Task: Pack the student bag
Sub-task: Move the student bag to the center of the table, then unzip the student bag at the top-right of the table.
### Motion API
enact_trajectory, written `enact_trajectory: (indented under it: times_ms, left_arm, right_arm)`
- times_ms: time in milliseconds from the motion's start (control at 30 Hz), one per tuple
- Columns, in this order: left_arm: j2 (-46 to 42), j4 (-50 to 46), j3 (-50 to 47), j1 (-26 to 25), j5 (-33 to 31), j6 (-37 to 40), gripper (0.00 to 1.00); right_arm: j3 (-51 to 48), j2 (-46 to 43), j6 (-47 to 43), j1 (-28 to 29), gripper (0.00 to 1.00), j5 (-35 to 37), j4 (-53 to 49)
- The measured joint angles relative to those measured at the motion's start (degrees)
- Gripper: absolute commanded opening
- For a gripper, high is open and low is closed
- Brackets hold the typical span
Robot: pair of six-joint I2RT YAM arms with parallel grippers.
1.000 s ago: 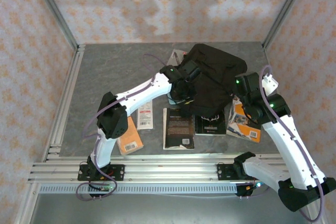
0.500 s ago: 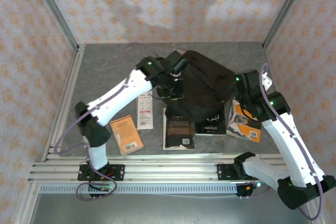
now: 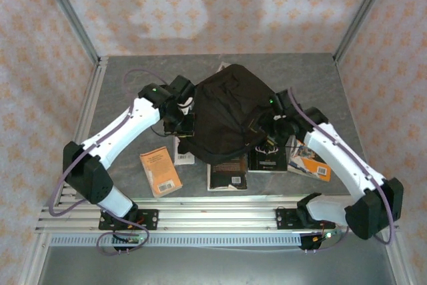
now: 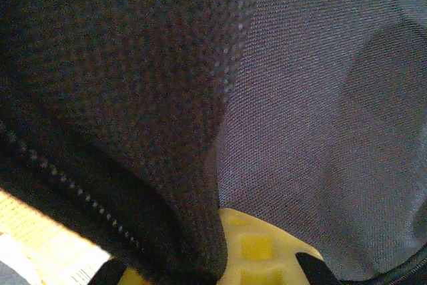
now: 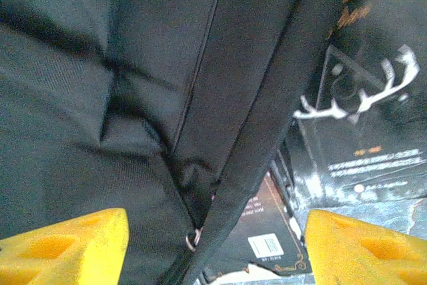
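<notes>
The student bag (image 3: 227, 101), a large black fabric backpack, lies in a heap mid-table over several books. My left gripper (image 3: 185, 123) is at its left edge, shut on a fold of the bag's fabric (image 4: 167, 165); one yellow finger (image 4: 260, 248) shows under the cloth. At the bag's right edge my right gripper (image 3: 261, 125) stands open. In the right wrist view its yellow fingers (image 5: 67, 245) stand wide apart either side of a bag strap (image 5: 247, 165), not touching it.
Books lie along the front: an orange one (image 3: 160, 171), a white booklet (image 3: 183, 150) partly under the bag, a black book (image 3: 227, 173), a black antler-cover book (image 3: 267, 158) (image 5: 363, 118) and an orange-and-white one (image 3: 310, 163). Metal rails frame the table.
The left arm has pulled the bag to the left, swinging its elbow out. The right gripper has moved left and down to the bag's right edge.
</notes>
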Motion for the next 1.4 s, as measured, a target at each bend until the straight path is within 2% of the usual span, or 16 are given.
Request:
enact_trajectory:
  times_ms: [133, 300, 367, 433, 467, 633, 800, 967, 1000, 1100, 1133, 1167, 1200, 1233, 1300, 1400]
  left_arm:
    - [1.03, 2.03, -2.19, 0.09, -2.19, 0.68, 0.1]
    - [0.22, 2.95, -3.98, 0.87, -4.07, 0.76, 0.1]
    - [0.09, 2.93, -4.04, 1.31, -4.85, 0.79, 0.09]
    - [0.09, 2.93, -4.04, 1.57, -5.18, 0.83, 0.09]
    - [0.09, 2.93, -4.04, 1.57, -5.2, 0.87, 0.1]
    - [-0.52, 2.05, -2.47, 1.55, -5.57, 2.08, 0.29]
    - [-2.8, 0.31, 1.09, 1.66, -6.56, 2.05, 0.35]
    - [-5.6, 0.11, 1.86, 1.27, -4.85, -0.7, 0.37]
    - [-5.9, 0.24, 1.88, 0.87, -4.15, -2.05, 0.37]
    - [-6.01, 1.77, 2.01, -1.68, -1.9, -6.14, 0.38]
    - [-5.9, 2.6, 2.08, -3.02, -1.25, -7.89, 0.39]
    - [-5.75, 3.08, 2.34, -4.04, -0.57, -9.22, 0.4]
    - [-5.4, 3.78, 2.67, -5.11, 0.0, -10.73, 0.41]
    - [-4.87, 4.48, 3.06, -6.19, 0.7, -12.28, 0.41]
    - [-3.45, 5.9, 3.45, -7.67, 1.55, -14.75, 0.42]
    - [-1.05, 7.17, 3.45, -8.28, 2.56, -17.97, 0.42]
  right_arm:
    - [-2.64, 0.92, 3.5, 1.25, 0.75, -0.9, 2.23]
    - [-8.31, -0.94, 10.62, 1.25, 0.75, 2.19, 7.28]
    - [-11.13, -3.04, 13.51, 1.25, 0.67, 3.89, 9.46]
    - [-13.22, -4.96, 17.11, 1.25, 0.51, 5.88, 11.37]
    - [-13.81, -5.35, 18.18, 1.25, 0.49, 6.45, 11.89]
    - [-16.74, -4.76, 23.12, 1.25, 0.55, 7.04, 17.88]
    - [-17.77, -0.87, 23.98, 1.27, 0.58, 3.67, 22.8]
    - [-19.34, -0.7, 22.88, 1.86, 0.4, 0.57, 27.34]
    - [-19.93, -1.16, 22.53, 2.01, 0.34, 0.07, 28.3]
    - [-21.9, -3.78, 21.97, 2.01, 0.24, -0.39, 30.6]
    - [-22.8, -4.87, 21.81, 2.01, 0.24, -0.42, 31.45]
    - [-23.56, -5.64, 21.81, 2.01, 0.24, -0.46, 32.11]
    - [-24.35, -6.34, 21.88, 2.01, 0.31, -0.48, 32.79]
    - [-25.0, -6.82, 21.92, 2.01, 0.44, -0.5, 33.11]
    - [-25.46, -7.15, 21.24, 2.01, 0.58, -0.55, 32.83]
    - [-25.05, -7.15, 19.93, 2.01, 0.63, -0.37, 30.42]
